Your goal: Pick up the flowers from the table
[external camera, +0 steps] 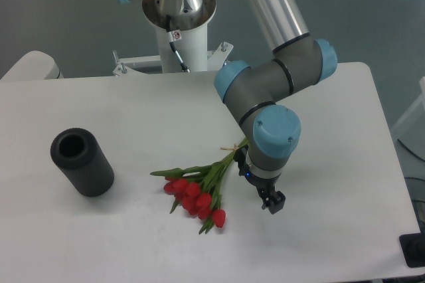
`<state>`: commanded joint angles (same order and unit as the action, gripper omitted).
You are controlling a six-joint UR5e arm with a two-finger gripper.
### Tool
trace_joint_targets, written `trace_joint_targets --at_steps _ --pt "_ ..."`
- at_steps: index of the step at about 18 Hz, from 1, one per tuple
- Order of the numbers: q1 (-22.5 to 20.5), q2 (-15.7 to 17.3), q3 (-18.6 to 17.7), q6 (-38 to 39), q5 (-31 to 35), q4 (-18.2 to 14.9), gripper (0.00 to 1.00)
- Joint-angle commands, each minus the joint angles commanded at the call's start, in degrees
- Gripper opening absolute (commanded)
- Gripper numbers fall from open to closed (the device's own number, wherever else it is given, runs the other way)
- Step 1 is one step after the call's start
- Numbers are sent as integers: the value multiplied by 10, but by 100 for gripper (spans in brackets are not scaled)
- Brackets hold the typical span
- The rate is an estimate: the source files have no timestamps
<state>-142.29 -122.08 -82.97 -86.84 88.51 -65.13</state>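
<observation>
We see the flowers [199,187] lying flat on the white desk [345,183], not yet lifted. The red buds are bunched at the lower left end of the bunch, towards the front edge, and the green stems run up and to the right, ending at a pale tie that disappears under the wrist of the arm. So the long axis of the bunch is a diagonal, from lower left to upper right in the camera view.

Our hand [272,202] hangs just to the right of the bunch, close beside the stems and a little nearer the front edge than the tie. It points downwards at the desk. It holds nothing. The fingers are spread wide, but from this angle they are small and dark, so the gap is hard to make out.

The relation that matters for us is this: the stems lie to the left of the hand and slightly behind it. We judge that the hand must shift left over the stems, with the fingers set across the diagonal and not along it.

A black cylinder [83,162] stands well apart on the left of the desk, out of our way.
</observation>
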Motion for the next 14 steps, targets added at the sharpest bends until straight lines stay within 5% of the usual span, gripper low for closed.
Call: trace_joint_targets --at_steps 14 --pt "1 27 -32 9 -7 -4 100"
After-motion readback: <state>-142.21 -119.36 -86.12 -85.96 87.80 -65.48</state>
